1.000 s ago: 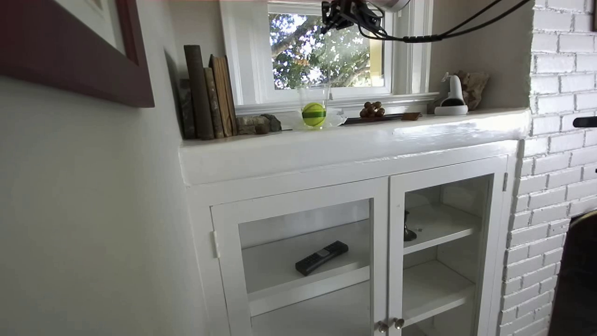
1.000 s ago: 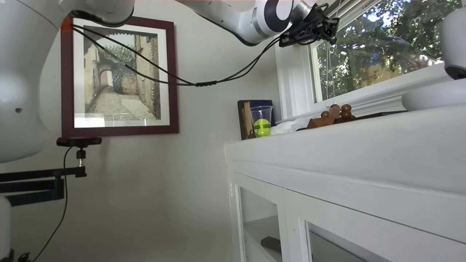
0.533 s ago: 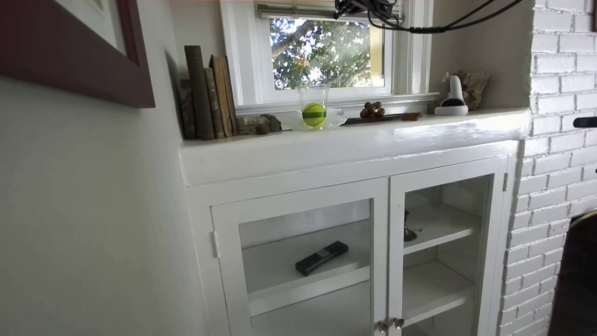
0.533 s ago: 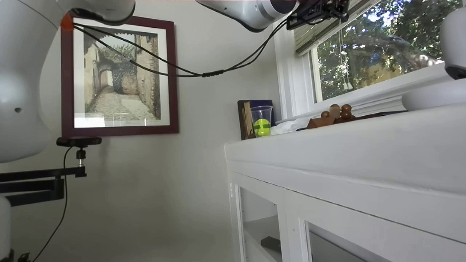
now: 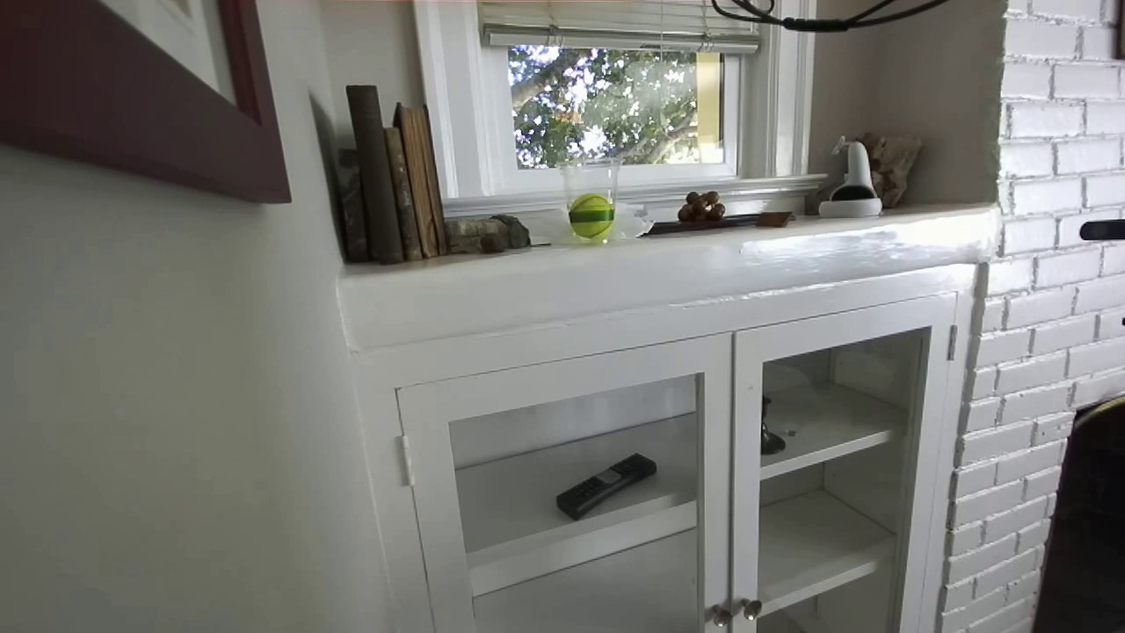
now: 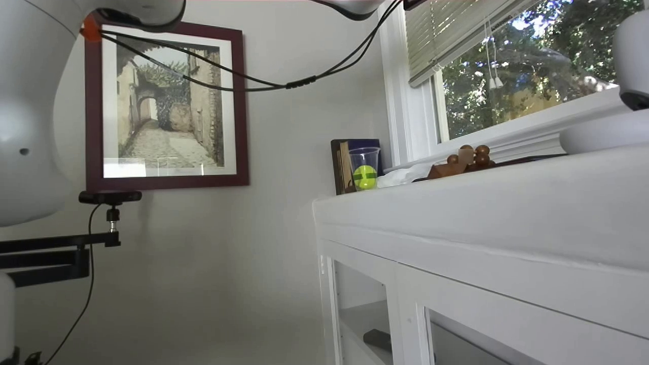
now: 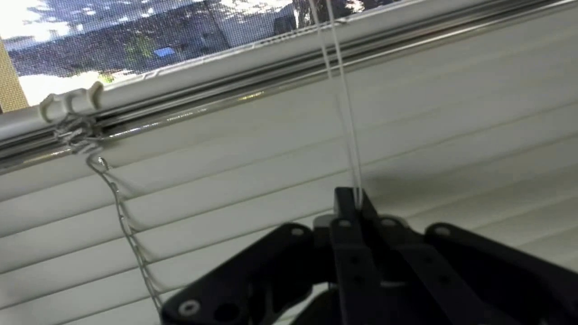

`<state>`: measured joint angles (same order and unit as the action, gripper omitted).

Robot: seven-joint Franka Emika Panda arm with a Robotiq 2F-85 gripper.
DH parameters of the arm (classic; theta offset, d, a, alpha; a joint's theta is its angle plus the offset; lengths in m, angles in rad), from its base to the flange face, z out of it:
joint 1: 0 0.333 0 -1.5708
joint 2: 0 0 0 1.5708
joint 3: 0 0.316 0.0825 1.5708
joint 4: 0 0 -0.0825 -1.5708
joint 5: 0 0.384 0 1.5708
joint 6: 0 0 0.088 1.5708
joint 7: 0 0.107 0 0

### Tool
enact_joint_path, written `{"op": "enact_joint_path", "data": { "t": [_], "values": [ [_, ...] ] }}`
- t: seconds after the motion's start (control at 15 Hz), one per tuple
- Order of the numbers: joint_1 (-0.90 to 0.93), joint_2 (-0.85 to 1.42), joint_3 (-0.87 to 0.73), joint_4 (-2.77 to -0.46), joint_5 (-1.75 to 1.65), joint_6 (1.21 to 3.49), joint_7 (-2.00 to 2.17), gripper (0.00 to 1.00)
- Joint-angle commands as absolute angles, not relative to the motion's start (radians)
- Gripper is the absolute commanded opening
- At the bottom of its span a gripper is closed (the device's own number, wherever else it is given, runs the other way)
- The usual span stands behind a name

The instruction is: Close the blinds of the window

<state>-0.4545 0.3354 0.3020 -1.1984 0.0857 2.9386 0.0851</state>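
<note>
The white slatted blinds (image 5: 615, 24) cover the top of the window (image 5: 615, 110) in an exterior view, with foliage showing below their bottom rail. They also show in an exterior view, the blinds (image 6: 446, 35) over the upper part of the window (image 6: 537, 76). Thin white pull cords (image 6: 491, 61) with tassels hang in front of the glass. In the wrist view my gripper (image 7: 355, 198) is shut on two thin white cords (image 7: 345, 113), close in front of the slats (image 7: 253, 180). The gripper is out of frame in both exterior views.
The ledge (image 5: 668, 272) holds books (image 5: 387, 176), a clear cup with a green ball (image 5: 591, 215), brown wooden balls (image 5: 701, 207) and a white device (image 5: 852, 189). Arm cables (image 6: 304, 81) hang by the framed picture (image 6: 167, 106).
My gripper has risen out of both exterior views. The blinds, mostly out of view a second ago, have come down over the top of the window. The tassels hang higher than half a second ago.
</note>
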Motion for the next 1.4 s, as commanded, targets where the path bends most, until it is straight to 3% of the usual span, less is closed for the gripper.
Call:
{"op": "enact_joint_path", "data": {
  "t": [0.0, 0.93, 1.33],
  "values": [
    [-0.449, 0.319, 0.316, -1.199, 0.103, 2.889, 0.102, 0.01],
    [-0.465, 0.378, 0.481, -1.206, 0.133, 2.849, 0.047, 0.01],
    [-0.453, 0.353, 0.423, -1.177, 0.072, 2.853, 0.119, 0.01]
  ]
}}
